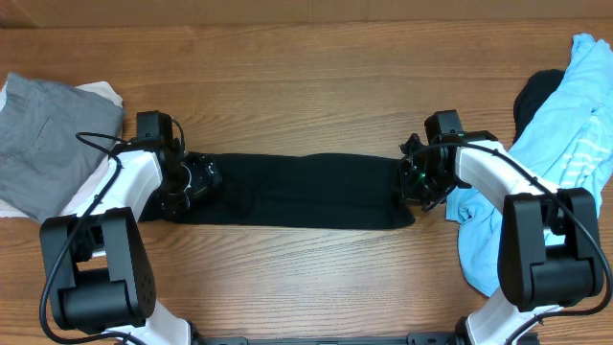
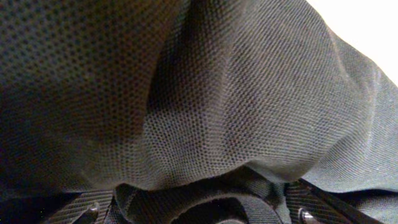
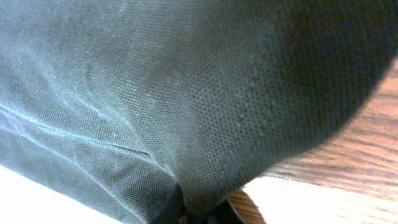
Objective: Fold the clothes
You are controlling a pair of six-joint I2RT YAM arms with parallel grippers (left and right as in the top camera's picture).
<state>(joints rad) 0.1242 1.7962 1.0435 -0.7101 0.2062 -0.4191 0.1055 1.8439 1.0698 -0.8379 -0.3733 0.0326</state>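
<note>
Now | wooden table (image 1: 306, 86) | black shirt (image 1: 306, 192) laid across | blue shirt (image 1: 575, 125) at edge

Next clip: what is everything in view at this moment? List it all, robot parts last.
black shirt: one, black, folded into a long strip across the middle of the table
blue shirt: one, light blue with white stripes, heaped at the right edge
dark garment: one, dark, partly under the blue shirt
grey garment: one, grey, at the left edge
white cloth: one, white, showing from under the grey garment
table: one, brown wood
left gripper: one, black, open, at the left end of the black shirt
right gripper: one, black, shut on the right end of the black shirt
</note>
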